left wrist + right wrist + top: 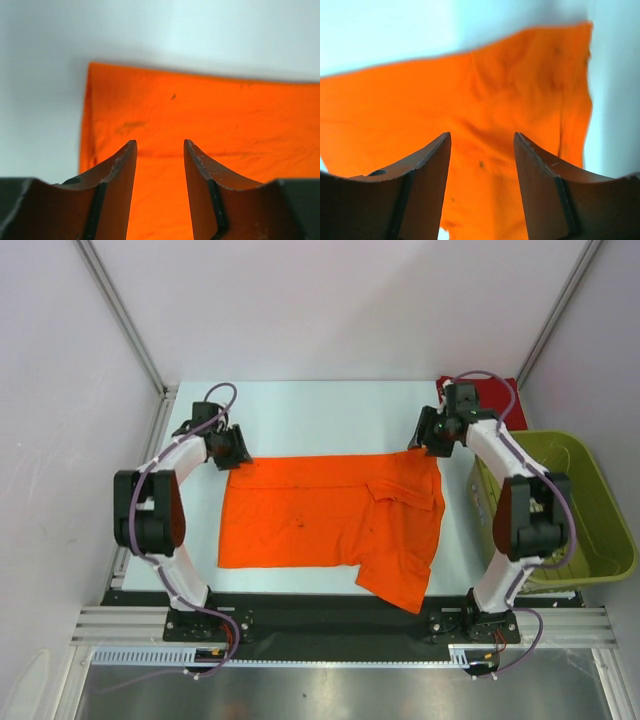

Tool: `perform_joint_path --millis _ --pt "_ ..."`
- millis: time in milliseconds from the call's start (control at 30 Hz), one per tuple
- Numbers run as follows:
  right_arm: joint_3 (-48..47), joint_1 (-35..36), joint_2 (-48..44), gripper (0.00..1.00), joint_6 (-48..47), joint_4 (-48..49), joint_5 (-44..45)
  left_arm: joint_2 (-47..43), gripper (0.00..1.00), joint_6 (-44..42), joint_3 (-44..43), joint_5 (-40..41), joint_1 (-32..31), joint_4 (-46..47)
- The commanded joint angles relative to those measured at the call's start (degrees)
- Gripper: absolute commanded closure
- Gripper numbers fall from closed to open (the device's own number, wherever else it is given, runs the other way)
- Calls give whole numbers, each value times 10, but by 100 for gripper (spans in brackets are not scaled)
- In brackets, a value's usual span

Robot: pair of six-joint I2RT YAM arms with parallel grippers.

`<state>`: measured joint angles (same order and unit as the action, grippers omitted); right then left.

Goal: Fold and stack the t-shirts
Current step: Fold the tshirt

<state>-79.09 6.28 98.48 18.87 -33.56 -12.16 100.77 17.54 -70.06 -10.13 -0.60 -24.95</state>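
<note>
The orange t-shirt point(330, 525) lies partly folded on the white table, with one sleeve and a flap hanging toward the front right. It fills much of the left wrist view point(210, 115) and of the right wrist view point(470, 100). The dark red t-shirt point(498, 398) lies folded at the back right corner, partly hidden by the right arm. My left gripper point(240, 455) is open and empty at the shirt's back left corner. My right gripper point(425, 440) is open and empty at the shirt's back right corner.
An olive-green plastic basket point(600, 530) stands to the right of the table, next to the right arm. Metal frame posts rise at the back corners. A black rail runs along the table's front edge point(320, 615).
</note>
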Motion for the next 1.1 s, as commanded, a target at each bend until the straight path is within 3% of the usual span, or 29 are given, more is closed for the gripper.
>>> perform_joint_path --millis 0,100,200,400,767,1067 --pt "-78 15 77 42 30 15 23 57 52 17 -46 -84 2 17" --pt "-148 23 127 41 15 -48 144 100 52 18 -89 -108 2 17" --pt "-183 22 153 37 -6 -77 192 150 52 16 -137 -113 3 -7" --pt "-201 16 195 35 -25 -99 244 180 52 26 -148 -96 3 -19" --pt "-222 -8 241 46 -22 -74 214 188 53 4 -132 -58 20 -28" --pt "-246 -13 265 43 -14 -76 201 198 54 -2 -136 -59 31 -31"
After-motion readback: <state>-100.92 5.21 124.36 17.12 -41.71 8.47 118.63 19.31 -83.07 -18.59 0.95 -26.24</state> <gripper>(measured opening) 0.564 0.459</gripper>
